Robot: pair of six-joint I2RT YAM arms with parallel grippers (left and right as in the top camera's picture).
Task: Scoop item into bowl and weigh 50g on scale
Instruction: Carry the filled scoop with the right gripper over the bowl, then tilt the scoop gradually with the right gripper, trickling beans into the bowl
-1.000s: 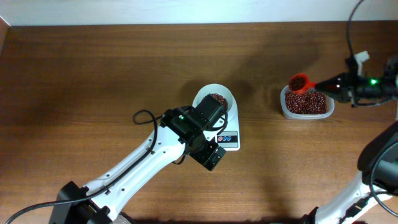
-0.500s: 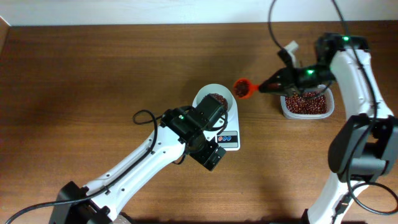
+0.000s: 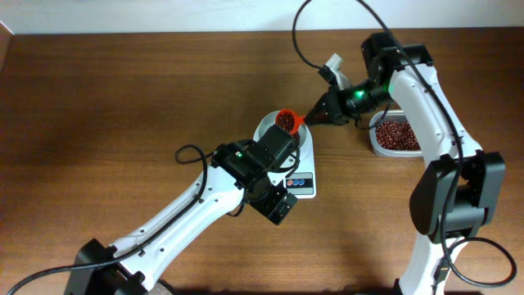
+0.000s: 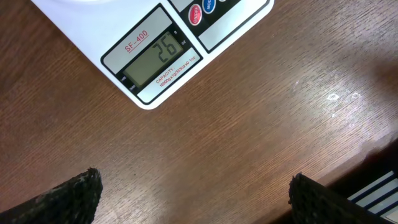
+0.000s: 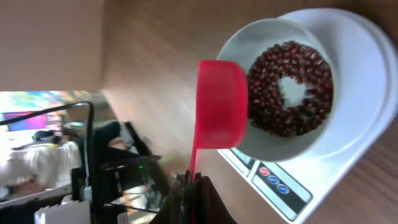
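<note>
The left claw (image 4: pixel 193 202) hangs over the worktop (image 4: pixel 261 143) just beside the scale (image 4: pixel 158 56). Its two pads are wide apart and hold nothing. From the wrist view it looks straight at the display (image 4: pixel 163 51), which reads 26. The bowl (image 5: pixel 273 28) stands on the scale, and in the overhead view the left arm covers part of it. Inside it the beans (image 5: pixel 273 68) lie in a ring, with a bare white spot in the middle. The red scoop (image 3: pixel 286 120) is at the rim of the bowl, on the side towards the right arm. From above some dark beans seem to be in its cup, but I cannot tell how many. The right claw (image 3: pixel 323 111) is closed narrowly on the handle of the scoop and holds it out over the bowl. Further right, well apart from the scale, the tub (image 3: pixel 397 135) has many beans left in it. I judge that the task is about half done. If the number is in grams and counts only the beans, about half of the 50 g is missing. This load has to be tipped in, and probably more scoops, the last ones small, must follow while the display is watched.
</note>
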